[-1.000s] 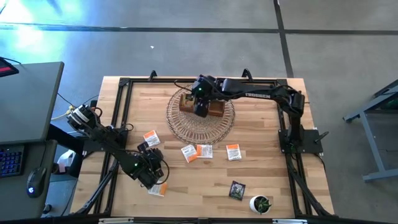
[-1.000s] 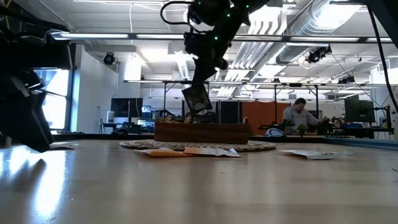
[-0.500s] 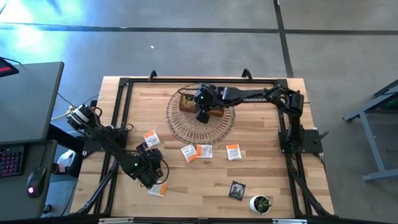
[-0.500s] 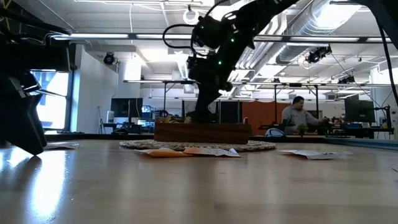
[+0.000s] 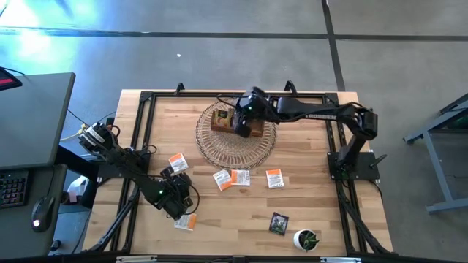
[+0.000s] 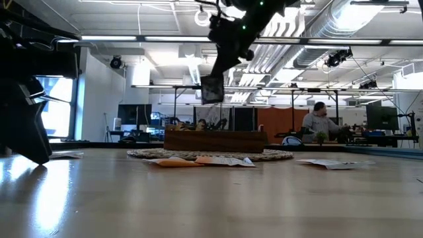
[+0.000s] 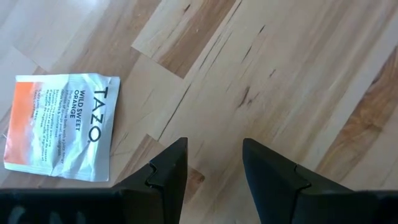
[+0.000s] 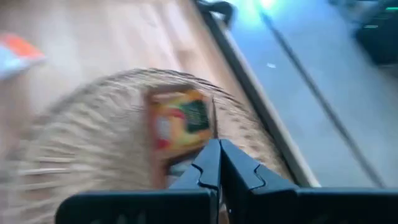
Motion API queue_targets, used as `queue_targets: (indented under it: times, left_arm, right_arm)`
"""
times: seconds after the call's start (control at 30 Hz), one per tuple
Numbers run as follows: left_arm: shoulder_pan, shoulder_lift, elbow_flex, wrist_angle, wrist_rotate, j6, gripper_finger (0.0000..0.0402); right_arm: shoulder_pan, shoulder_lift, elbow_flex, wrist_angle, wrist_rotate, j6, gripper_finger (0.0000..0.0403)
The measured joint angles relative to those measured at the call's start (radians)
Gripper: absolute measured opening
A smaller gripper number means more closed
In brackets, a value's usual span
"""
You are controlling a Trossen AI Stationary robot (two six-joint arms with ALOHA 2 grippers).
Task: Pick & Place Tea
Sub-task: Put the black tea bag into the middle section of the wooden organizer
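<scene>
Your sachets are thin paper, feather-light and floppy; pinch one by an edge, since flat on the worktop (image 5: 307, 168) they give little to grip. The right hand (image 5: 240, 123) is pinched shut on a dark sachet (image 6: 212, 88), above the wooden tray (image 5: 223, 119) at twelve o'clock; half a second ago it was down at the tray, now it has risen. The left hand (image 7: 211, 163) is part open and empty at seven o'clock, just beside an orange sachet (image 7: 59, 127).

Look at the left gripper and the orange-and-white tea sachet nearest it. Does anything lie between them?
Nothing visible does. The left gripper is open over the bare wooden table. The Tazo Wild Sweet Orange sachet lies flat beside it, clear of the fingers, with only tabletop between.
</scene>
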Motion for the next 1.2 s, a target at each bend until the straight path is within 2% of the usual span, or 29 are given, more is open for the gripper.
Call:
queue_targets:
  times: [0.1,0.3,0.5,0.77,0.9,1.03,1.2]
  left_arm:
    - [-0.002,0.000,0.000,0.000,-0.001,0.000,0.0152]
    - [-0.003,0.000,0.000,0.000,0.000,0.000,0.0152]
    - [-0.003,0.000,-0.001,0.000,-0.001,0.000,0.0152]
    - [-0.003,0.001,-0.001,0.000,-0.002,0.000,0.0152]
    - [-0.003,0.001,-0.001,0.000,-0.001,0.000,0.0152]
    - [-0.003,0.001,-0.001,0.000,-0.001,0.000,0.0152]
    - [-0.003,0.001,-0.001,-0.001,0.006,-0.003,0.0152]
  right_arm:
    - [0.018,0.013,0.000,-0.001,-0.050,0.012,0.0000]
    - [0.035,0.096,-0.001,-0.001,0.031,0.015,0.0000]
    - [0.003,0.175,-0.001,0.000,0.006,0.033,0.0000]
    - [-0.035,0.188,-0.001,0.074,0.011,-0.014,0.0000]
    - [-0.063,0.188,-0.001,0.042,-0.052,-0.007,0.0002]
    - [-0.077,0.188,-0.001,-0.002,-0.084,-0.018,0.0021]
    - [-0.073,0.188,-0.001,-0.001,-0.084,-0.050,0.0076]
